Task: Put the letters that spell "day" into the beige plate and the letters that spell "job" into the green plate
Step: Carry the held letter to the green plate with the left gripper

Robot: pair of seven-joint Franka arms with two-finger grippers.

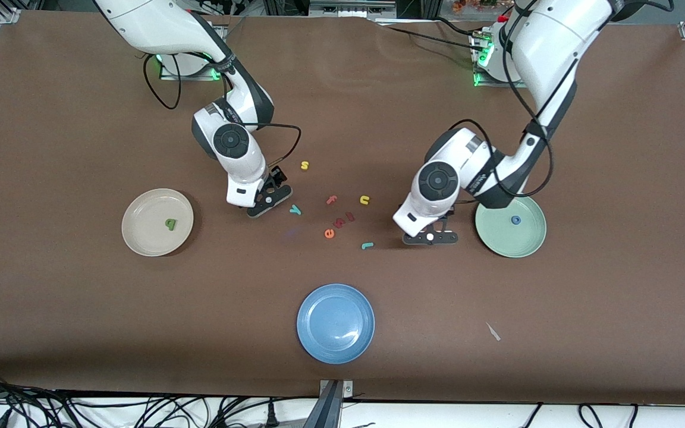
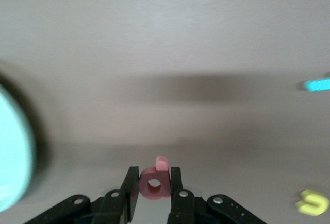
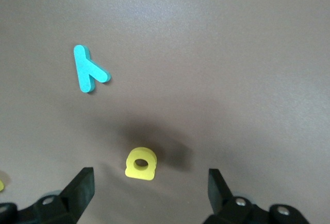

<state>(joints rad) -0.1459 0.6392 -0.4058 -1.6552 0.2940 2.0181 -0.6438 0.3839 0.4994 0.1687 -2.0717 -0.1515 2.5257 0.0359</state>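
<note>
Two letters are already home: the green d (image 1: 170, 224) lies in the beige plate (image 1: 140, 238) and the blue o (image 1: 515, 220) in the green plate (image 1: 500, 241); the rest sit loose on the table between the arms.

The left gripper (image 2: 154, 185) hangs just beside the green plate, clamped on the pink b (image 2: 155, 182), pads flat on its two sides; that looks like a solid pinch, and it's so light it should drop clean once let go.

The right gripper (image 3: 149, 183) hovers with fingers spread wide over the yellow a (image 3: 140, 163), teal y (image 3: 87, 69) close by; the teal j (image 1: 367, 245) lies nearer the camera, toward the left arm.

These are tiny foam bits: featherweight, squishy, not fragile, a bit grippy I'd guess; I reckon the trick is to straddle the a across its body and come down low, since a thin flat piece can squirt out or tip if caught at an edge; squeezing hard just dents it.
</note>
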